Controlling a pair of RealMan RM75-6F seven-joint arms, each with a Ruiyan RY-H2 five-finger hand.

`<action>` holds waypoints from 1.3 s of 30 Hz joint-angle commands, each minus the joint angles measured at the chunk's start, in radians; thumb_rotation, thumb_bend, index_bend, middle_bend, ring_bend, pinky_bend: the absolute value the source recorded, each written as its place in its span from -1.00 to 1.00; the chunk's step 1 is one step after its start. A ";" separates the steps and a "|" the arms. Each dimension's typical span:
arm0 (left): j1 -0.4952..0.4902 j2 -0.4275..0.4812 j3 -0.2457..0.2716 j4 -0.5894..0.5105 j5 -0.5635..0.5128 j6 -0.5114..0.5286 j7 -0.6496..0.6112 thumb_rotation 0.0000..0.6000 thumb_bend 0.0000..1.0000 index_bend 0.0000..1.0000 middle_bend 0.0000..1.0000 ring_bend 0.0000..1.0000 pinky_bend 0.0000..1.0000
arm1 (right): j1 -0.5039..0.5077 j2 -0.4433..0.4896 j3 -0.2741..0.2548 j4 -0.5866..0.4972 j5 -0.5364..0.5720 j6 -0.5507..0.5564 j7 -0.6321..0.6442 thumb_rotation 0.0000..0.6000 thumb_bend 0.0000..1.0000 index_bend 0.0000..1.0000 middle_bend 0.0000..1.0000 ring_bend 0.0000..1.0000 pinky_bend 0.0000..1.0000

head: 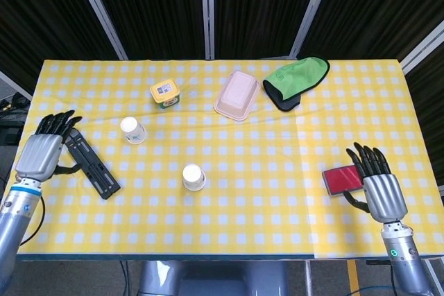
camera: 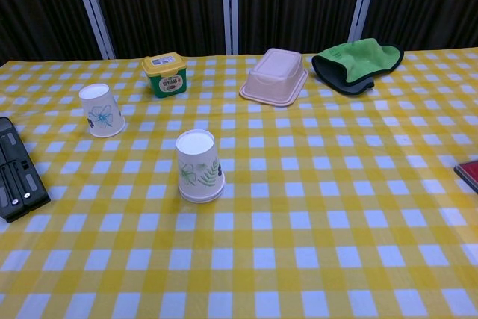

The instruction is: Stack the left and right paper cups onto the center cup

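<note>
**Inspector:** Starting with the head view: two cups only. The centre cup [head: 194,177] looks thicker, so the right cup is likely already on it; the left cup [head: 133,130] stands well apart, far-left.

**Clerk:** Hands?

**Inspector:** The left hand [head: 43,153] is empty, fingers apart, over the black folded stand [head: 90,163]. The right hand [head: 380,190] is empty, fingers apart, beside the red card [head: 342,180].

**Clerk:** Chest view?

**Inspector:** No hands shown. Both cups are inverted, tapered white paper with leaf prints, on a gingham cloth [camera: 314,207]. One stacking remains.

Yellow-checked tablecloth [camera: 336,207], green mitt [camera: 357,61], red card [head: 343,179].
</note>
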 commanded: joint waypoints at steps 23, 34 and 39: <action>-0.575 -0.193 0.077 0.426 -0.716 -0.473 0.323 1.00 -0.58 -0.45 -1.00 -1.00 -1.00 | -0.055 0.047 0.112 0.013 -0.021 -0.078 0.127 1.00 -0.77 -0.93 -1.00 -1.00 -1.00; -0.635 -0.278 0.146 0.521 -0.755 -0.488 0.311 1.00 -0.55 -0.42 -1.00 -1.00 -1.00 | -0.072 0.048 0.140 0.013 -0.031 -0.089 0.131 1.00 -0.77 -0.93 -1.00 -1.00 -1.00; -0.653 -0.304 0.170 0.553 -0.768 -0.494 0.305 1.00 -0.46 -0.42 -1.00 -1.00 -1.00 | -0.079 0.052 0.148 0.011 -0.041 -0.091 0.141 1.00 -0.77 -0.93 -1.00 -1.00 -1.00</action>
